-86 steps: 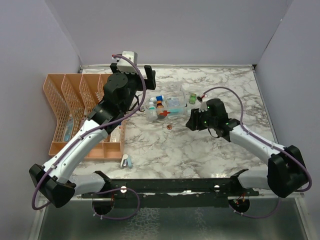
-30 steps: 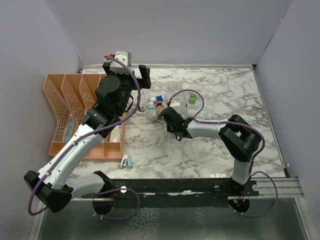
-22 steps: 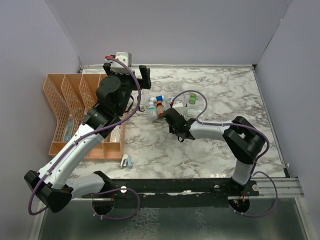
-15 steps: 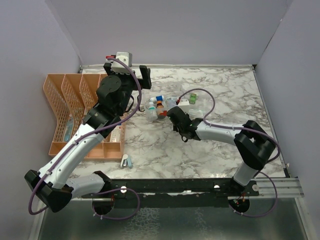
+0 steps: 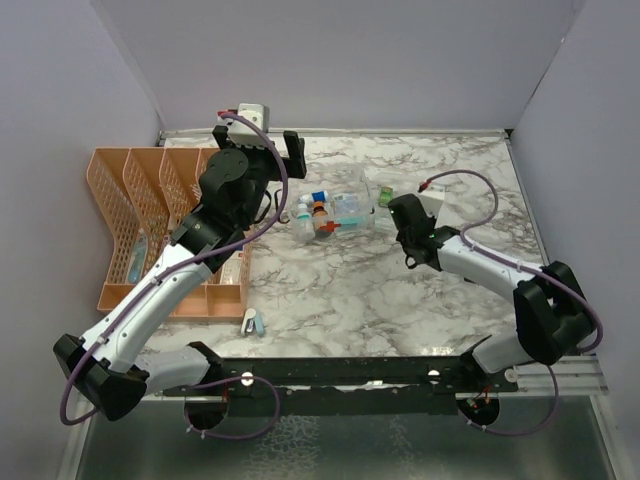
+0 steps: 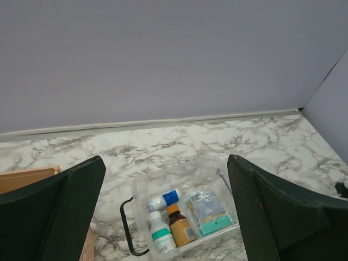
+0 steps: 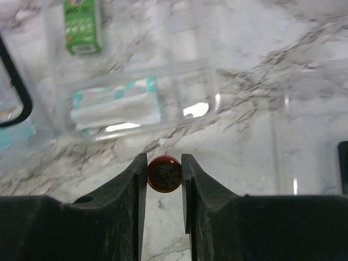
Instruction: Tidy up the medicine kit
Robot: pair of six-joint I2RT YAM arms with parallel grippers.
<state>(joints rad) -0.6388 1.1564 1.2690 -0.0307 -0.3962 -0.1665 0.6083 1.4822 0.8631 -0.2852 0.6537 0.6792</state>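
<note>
Left gripper (image 6: 166, 159) hangs high at the back, jaws spread wide and empty, probably parked to give its camera a view. The medicine kit (image 5: 338, 212) sits mid-table, right of the orange organizer (image 5: 140, 215). Right gripper (image 7: 164, 159), just right of the kit, has jaws pinching a small red round tin (image 7: 164, 173), presumably headed for a compartment.

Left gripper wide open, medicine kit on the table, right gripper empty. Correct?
Not quite. The right gripper is not empty: it is shut on a small red round object, as the right wrist view shows. The left gripper is wide open, and the medicine kit sits on the table.
</note>
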